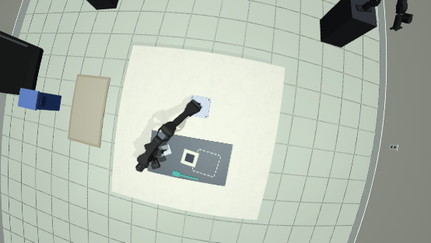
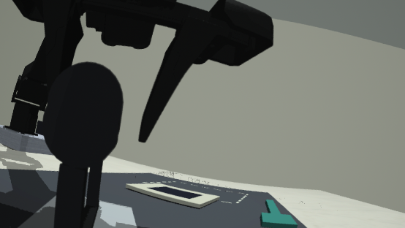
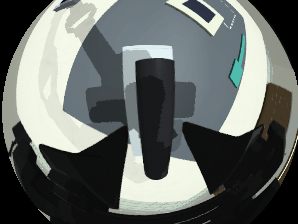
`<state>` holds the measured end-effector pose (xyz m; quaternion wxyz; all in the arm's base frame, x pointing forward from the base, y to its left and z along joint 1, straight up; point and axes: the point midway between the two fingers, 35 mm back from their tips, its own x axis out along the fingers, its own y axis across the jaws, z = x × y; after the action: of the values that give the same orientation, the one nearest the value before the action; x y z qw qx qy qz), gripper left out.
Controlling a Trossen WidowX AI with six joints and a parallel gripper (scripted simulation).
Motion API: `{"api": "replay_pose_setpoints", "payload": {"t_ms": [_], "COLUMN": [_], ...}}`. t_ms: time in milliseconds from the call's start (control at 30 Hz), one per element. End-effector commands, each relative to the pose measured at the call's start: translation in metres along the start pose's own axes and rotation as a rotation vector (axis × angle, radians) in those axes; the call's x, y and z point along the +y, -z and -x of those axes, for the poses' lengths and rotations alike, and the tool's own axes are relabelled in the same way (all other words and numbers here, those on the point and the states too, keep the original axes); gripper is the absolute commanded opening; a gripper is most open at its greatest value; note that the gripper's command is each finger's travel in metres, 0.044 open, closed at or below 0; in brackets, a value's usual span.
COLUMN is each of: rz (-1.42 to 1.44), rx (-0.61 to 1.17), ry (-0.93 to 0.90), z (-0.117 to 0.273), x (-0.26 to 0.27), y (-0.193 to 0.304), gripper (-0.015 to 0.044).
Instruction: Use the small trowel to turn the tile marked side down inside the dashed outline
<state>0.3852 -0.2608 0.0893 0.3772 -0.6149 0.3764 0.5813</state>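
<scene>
The trowel, with a thick black handle (image 2: 84, 113) (image 3: 156, 120) raised over a pale flat blade (image 1: 167, 150) (image 2: 117, 215) (image 3: 148, 50), rests at the arm's end of the dark mat (image 1: 223, 177) (image 2: 234, 218) (image 3: 210, 62). My gripper (image 2: 110, 140) (image 3: 155, 128) is open and empty, pointing down; in the wrist view its fingers stand on either side of the handle. The handle's end hides one finger in the exterior view. The cream tile (image 1: 189, 157) (image 2: 173, 195) (image 3: 202, 14) lies flat, dark square up, partly over the near side of the dashed outline (image 1: 220, 157) (image 2: 242, 199) (image 3: 232, 20).
A teal T-shaped tool (image 1: 176, 174) (image 2: 278, 220) (image 3: 236, 74) lies along the mat's edge, beside the tile. The arm's base stands on a pale plate (image 1: 205, 110) behind the mat. A beige board (image 1: 89, 110) and dark boxes (image 1: 342, 23) stand off the table.
</scene>
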Motion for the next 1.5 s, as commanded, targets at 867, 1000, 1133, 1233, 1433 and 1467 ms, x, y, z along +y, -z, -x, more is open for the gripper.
{"api": "replay_pose_setpoints", "payload": {"t_ms": [867, 1000, 1133, 1233, 1433, 1467], "rz": [0.004, -0.071, -0.191, -0.281, -0.461, -0.491], "rx": [0.001, 0.002, 0.002, 0.002, 0.002, 0.002], "ry": [-0.002, -0.002, -0.002, -0.002, -0.002, -0.002], "z": [-0.0047, -0.0047, -0.0047, -0.0047, -0.0047, -0.0047], "x": [0.0005, 0.0005, 0.0005, 0.0005, 0.0005, 0.0005], "y": [-0.0002, -0.0002, -0.0002, -0.0002, -0.0001, -0.0001], "gripper": [0.013, 0.013, 0.013, 0.013, 0.013, 0.013]}}
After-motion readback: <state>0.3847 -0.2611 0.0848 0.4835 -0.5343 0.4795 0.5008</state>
